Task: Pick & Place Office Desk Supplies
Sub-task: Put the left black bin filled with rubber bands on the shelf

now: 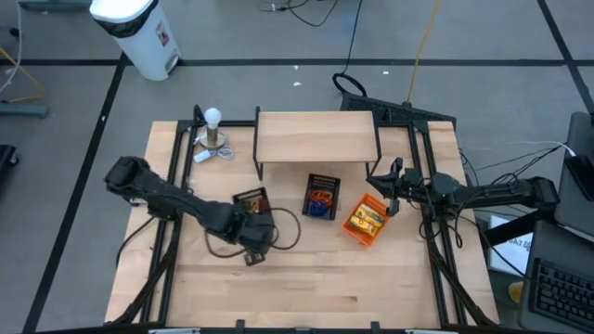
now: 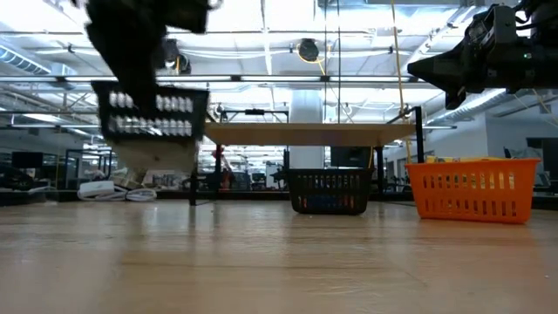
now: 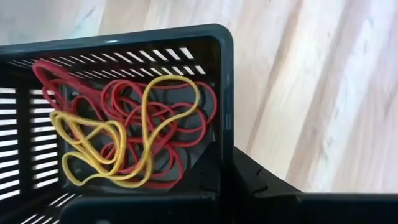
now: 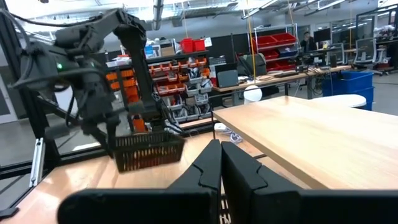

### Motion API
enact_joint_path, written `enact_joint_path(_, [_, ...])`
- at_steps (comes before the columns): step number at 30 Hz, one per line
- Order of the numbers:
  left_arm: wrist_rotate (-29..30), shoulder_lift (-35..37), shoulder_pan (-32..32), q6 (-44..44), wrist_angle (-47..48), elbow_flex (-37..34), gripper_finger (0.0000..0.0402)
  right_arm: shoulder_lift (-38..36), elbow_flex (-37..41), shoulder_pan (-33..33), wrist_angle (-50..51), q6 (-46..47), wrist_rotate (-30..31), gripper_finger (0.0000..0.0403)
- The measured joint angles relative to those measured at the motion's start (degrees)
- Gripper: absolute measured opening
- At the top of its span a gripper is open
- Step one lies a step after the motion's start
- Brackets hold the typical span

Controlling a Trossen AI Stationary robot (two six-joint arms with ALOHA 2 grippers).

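Closed on the rim of a black mesh tray (image 1: 251, 202), the left gripper (image 1: 254, 243) is seen with the tray raised clear of the table (image 1: 306, 288) in the low view. Red and yellow rubber-band loops (image 3: 124, 134) are piled inside this tray, just ahead of the gripper's fingers, against the corner wall. To the right of the held tray, in front of a low wooden shelf (image 1: 316, 137), a second black mesh tray (image 1: 322, 197) is set on the table, with coloured contents that cannot be made out. Further right, an orange tray (image 1: 366, 220) is placed, holding yellow items. Just beside and above it, the right gripper (image 1: 390, 190) is held in the air with its fingers (image 4: 239, 177) pressed together and nothing between them.
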State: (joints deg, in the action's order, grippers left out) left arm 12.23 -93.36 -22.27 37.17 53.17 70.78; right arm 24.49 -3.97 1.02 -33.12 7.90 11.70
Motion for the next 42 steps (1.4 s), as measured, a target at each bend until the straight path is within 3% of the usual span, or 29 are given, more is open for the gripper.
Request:
enact_joint_path(7, [1.2,4.7,-4.5,-3.0,6.4,0.0,0.0002,0.0,0.0,0.0,0.0,0.0,0.0,0.0])
enact_joint_path(13, [6.6,6.9,-7.4,-1.1,14.4,0.0,0.0001,0.0,0.0,0.0,0.0,0.4,0.0,0.0])
enact_joint_path(22, [9.8,11.1,-9.4,-7.5,14.2,0.0,0.0001,0.0,0.0,0.0,0.0,0.4,0.0,0.0])
enact_joint_path(30, [10.2,13.3,-6.7,-12.4,13.8,1.3,0.0001,0.7,0.0,0.0,0.0,0.4,0.1,0.0])
enact_joint_path(42, [12.8,12.8,2.8,-28.3,14.8,17.1,0.0,1.0,0.0,0.0,-0.1,0.4,0.2,0.0])
